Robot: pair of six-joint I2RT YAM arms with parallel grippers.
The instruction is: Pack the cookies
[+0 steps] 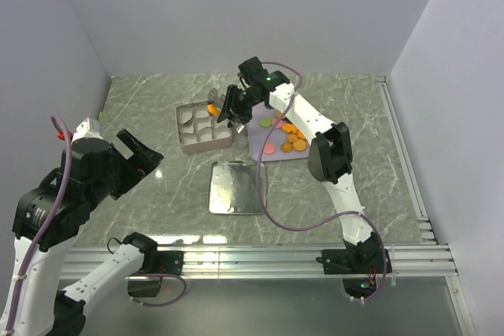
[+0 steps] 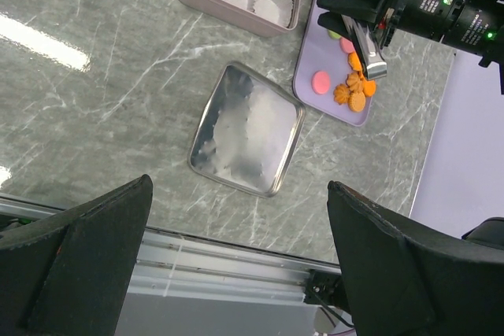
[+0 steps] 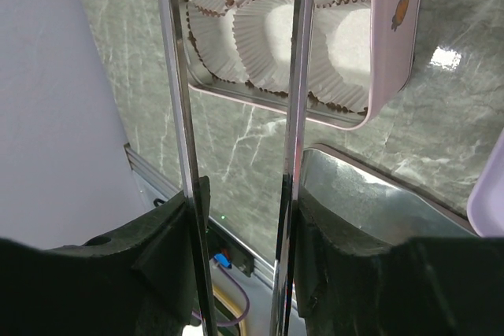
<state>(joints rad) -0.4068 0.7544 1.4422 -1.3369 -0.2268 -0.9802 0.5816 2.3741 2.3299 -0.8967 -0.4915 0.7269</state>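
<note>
Several cookies [image 1: 293,138], mostly orange with a pink and a green one, lie on the lavender tray [image 1: 260,147]; the left wrist view shows the cookies [image 2: 354,92] too. One orange cookie [image 1: 213,108] shows at the tips of the metal tongs [image 3: 299,76], over the far right corner of the open tin [image 1: 183,127]. I cannot tell whether it is still pinched. My right gripper [image 1: 236,104] [image 3: 240,194] is shut on the tongs, whose blades stand apart above the tin's white paper cups [image 3: 268,29]. My left gripper [image 2: 240,257] hangs open and empty at the near left.
The tin's lid [image 1: 236,188] lies upside down, shiny side up, in front of the tin and tray. A metal rail [image 1: 260,257] runs along the table's near edge. Walls close in the left, far and right sides.
</note>
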